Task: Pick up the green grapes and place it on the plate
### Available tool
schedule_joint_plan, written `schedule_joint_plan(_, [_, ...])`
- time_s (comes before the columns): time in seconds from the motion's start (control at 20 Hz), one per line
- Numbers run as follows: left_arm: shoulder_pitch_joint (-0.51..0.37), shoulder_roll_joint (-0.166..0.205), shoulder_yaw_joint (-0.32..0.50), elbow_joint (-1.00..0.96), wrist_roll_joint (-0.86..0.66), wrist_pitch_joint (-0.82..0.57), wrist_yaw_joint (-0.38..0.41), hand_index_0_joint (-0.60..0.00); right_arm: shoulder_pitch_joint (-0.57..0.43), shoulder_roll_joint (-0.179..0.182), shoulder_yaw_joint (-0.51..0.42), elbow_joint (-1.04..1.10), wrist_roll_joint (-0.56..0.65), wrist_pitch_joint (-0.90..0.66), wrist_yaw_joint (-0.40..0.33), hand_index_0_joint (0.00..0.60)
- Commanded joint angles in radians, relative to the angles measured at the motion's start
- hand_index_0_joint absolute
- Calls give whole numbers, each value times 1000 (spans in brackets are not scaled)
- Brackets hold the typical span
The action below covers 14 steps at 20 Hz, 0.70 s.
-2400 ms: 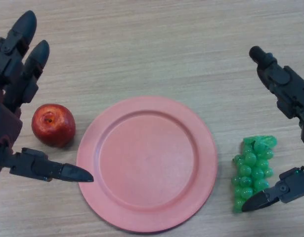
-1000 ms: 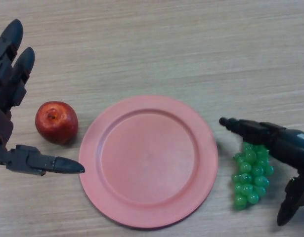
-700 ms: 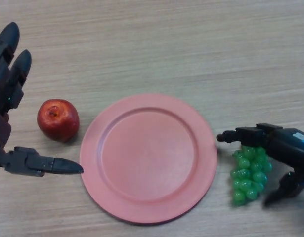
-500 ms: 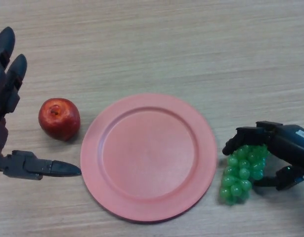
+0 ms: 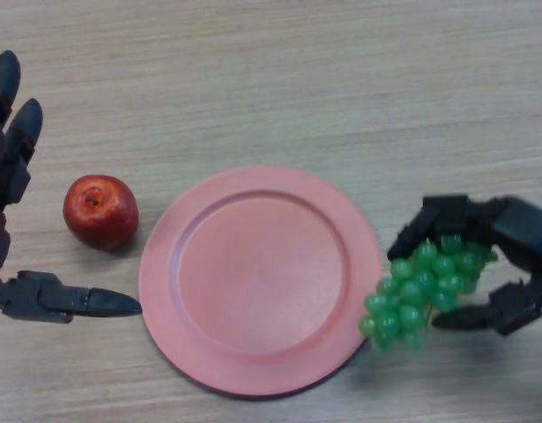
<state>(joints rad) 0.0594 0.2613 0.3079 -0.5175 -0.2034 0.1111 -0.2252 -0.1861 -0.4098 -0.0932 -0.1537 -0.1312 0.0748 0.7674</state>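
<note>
Light wood-grain table (image 5: 279, 79) fills the head view. Centred on it lies a round pink plate (image 5: 260, 280), bare inside. At the view's right side, the right hand (image 5: 504, 256) has its fingers curled over the top of the grapes (image 5: 420, 286) and its thumb closed in from below, so the green bunch is pinched between them. The bunch hangs tilted, lower end toward the plate; its lowest grapes overlap the plate's right rim, while most of the bunch is just outside that rim. Whether the grapes touch the plate or table cannot be told. A red apple (image 5: 100, 211) sits on the table just left of the plate, apart from it. The left hand (image 5: 11, 220) shows at the view's left edge, fingers straight and spread wide, holding nothing, thumb pointing toward the plate
</note>
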Motion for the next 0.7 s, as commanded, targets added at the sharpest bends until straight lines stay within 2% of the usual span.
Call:
schedule_joint_plan(0.05, [-31,43,100,-51,-19,-134,26,0,-95,-8,-53,-226,133,181,-18,600])
schedule_joint_plan(0.1, [-34,44,100,-55,-25,-129,27,0,-112,1,-38,-275,143,263,-24,600])
schedule_joint_plan(0.15, [-40,47,99,-69,-36,-116,30,0,-157,25,17,-359,148,411,-53,600])
schedule_joint_plan(0.2, [-43,49,98,-76,-40,-111,30,0,-180,38,46,-383,141,451,-62,600])
schedule_joint_plan(0.25, [-50,55,100,-92,-57,-102,24,0,-222,69,114,-418,105,501,-86,600])
schedule_joint_plan(0.3, [-54,58,104,-97,-72,-99,18,0,-240,91,141,-430,89,517,-92,600])
schedule_joint_plan(0.35, [-56,63,115,-106,-111,-96,-1,0,-282,141,204,-428,43,506,-118,600])
schedule_joint_plan(0.45, [-48,64,123,-104,-143,-103,-29,0,-314,195,280,-399,-54,472,-121,600])
schedule_joint_plan(0.55, [-42,65,131,-93,-158,-110,-51,0,-318,213,347,-365,-162,433,-104,600])
schedule_joint_plan(0.6, [-42,66,132,-92,-159,-110,-52,0,-318,214,351,-364,-169,434,-102,550])
schedule_joint_plan(0.65, [-43,67,135,-90,-163,-109,-54,0,-319,215,362,-362,-178,429,-101,400])
schedule_joint_plan(0.7, [-43,69,139,-88,-168,-108,-57,0,-320,216,371,-360,-182,423,-104,299])
